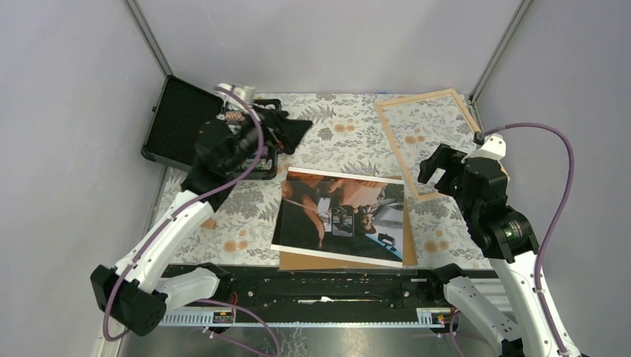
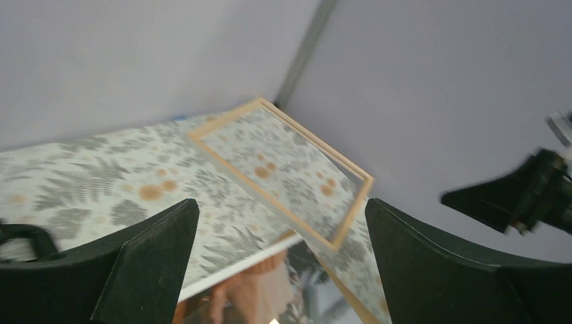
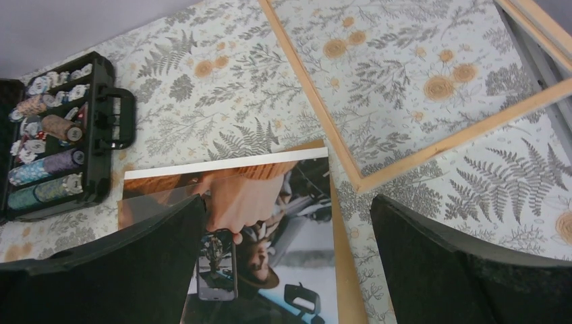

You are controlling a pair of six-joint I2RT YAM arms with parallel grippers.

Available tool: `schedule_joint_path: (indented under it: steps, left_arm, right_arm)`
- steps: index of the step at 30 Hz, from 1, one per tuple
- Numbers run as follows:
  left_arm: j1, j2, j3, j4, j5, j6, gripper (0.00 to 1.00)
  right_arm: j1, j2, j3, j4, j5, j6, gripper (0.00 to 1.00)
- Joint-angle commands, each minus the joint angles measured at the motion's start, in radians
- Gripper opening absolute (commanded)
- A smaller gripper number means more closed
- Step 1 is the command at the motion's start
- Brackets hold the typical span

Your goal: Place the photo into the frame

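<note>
Spread wide and empty, my right gripper (image 3: 287,223) hangs above the gap between the photo (image 1: 338,216), face up with its long axis across the table (image 1: 342,134), and the frame (image 3: 459,138) just beyond it, nearer both than my equally open, empty left gripper (image 2: 282,209).

Open strip of bench (image 1: 350,134) at far centre, between chip case (image 1: 182,123) and frame (image 1: 394,147): room to pass. Photo (image 1: 342,216) on backing board (image 1: 410,239) fills near centre; its right edge lies just beside the frame's near corner, narrow gap only. Frame's far side sits close to right wall (image 1: 565,74) and corner post (image 1: 502,48).
</note>
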Motion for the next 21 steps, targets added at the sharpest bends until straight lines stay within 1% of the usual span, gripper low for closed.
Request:
schedule_joint_path:
  steps: [1, 4, 6, 10, 14, 17, 19, 21]
  left_arm:
    - [-0.144, 0.069, 0.059, -0.025, 0.003, 0.051, 0.99]
    - [-0.229, 0.108, 0.084, -0.071, -0.026, 0.078, 0.99]
    - [-0.248, 0.134, 0.098, -0.097, -0.033, 0.062, 0.99]
    - [-0.249, 0.176, 0.08, -0.113, -0.09, -0.075, 0.99]
    - [-0.248, 0.235, 0.038, -0.135, -0.166, -0.248, 0.99]
    - [-0.25, 0.269, -0.01, -0.15, -0.227, -0.38, 0.99]
    - [-0.252, 0.278, -0.04, -0.151, -0.264, -0.439, 0.99]
    - [-0.254, 0.296, -0.064, -0.14, -0.261, -0.481, 0.99]
  right_arm:
    - [-0.006, 0.03, -0.058, -0.03, 0.061, 0.064, 1.0]
    - [-0.007, 0.074, -0.091, -0.058, 0.049, 0.096, 1.0]
    - [-0.006, 0.116, -0.107, -0.097, 0.039, 0.134, 1.0]
    - [-0.006, 0.193, -0.179, -0.121, -0.038, 0.235, 1.0]
    - [-0.006, 0.246, -0.282, -0.071, -0.11, 0.294, 1.0]
    - [-0.013, 0.266, -0.333, -0.027, -0.113, 0.318, 1.0]
    - [-0.054, 0.264, -0.385, 0.014, -0.131, 0.338, 1.0]
    - [-0.159, 0.255, -0.46, 0.094, -0.244, 0.326, 1.0]
